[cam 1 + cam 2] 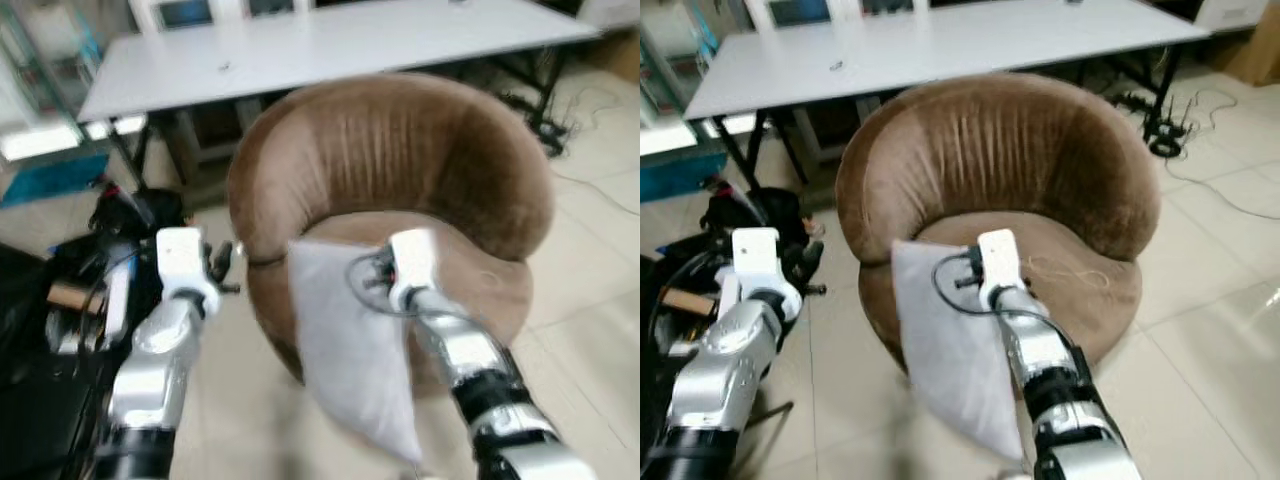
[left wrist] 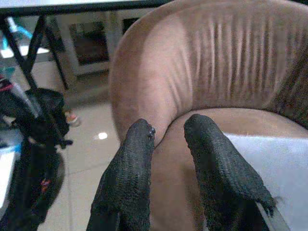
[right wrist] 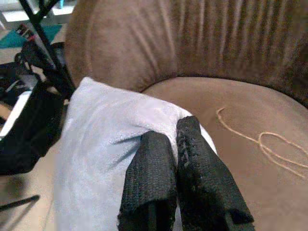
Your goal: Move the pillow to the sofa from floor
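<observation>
Right hand [image 3: 166, 144]: fingers pinched together on the upper corner of the pillow [image 1: 350, 340], at the near edge of the seat.
Pillow: pale grey, hanging from that corner down the near left front of the sofa [image 1: 400, 160]; its top rests against the seat edge, its lower end is lifted off the floor [image 1: 1200, 330].
Left hand [image 2: 168, 144]: fingers slightly parted, holding nothing, left of the sofa's arm, apart from the pillow.
Sofa: brown, round-backed; a loop of pale string [image 3: 260, 142] lies on the seat.
Surface [image 1: 330, 45]: white, beyond the sofa.
</observation>
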